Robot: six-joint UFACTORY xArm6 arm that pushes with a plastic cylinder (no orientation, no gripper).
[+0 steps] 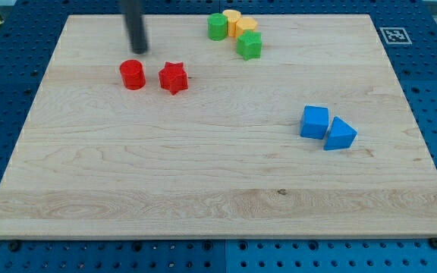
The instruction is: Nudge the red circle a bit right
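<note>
The red circle [133,74] lies on the wooden board [203,167] at the upper left. A red star [173,77] lies just to its right with a small gap between them. My tip [139,51] comes down from the view's top and stands just above the red circle, slightly to its right, apart from it.
A green circle [217,26], a yellow circle [231,20], a yellow block [245,27] and a green star [249,45] cluster at the top middle. A blue cube [315,122] and a blue triangle [340,135] touch at the right.
</note>
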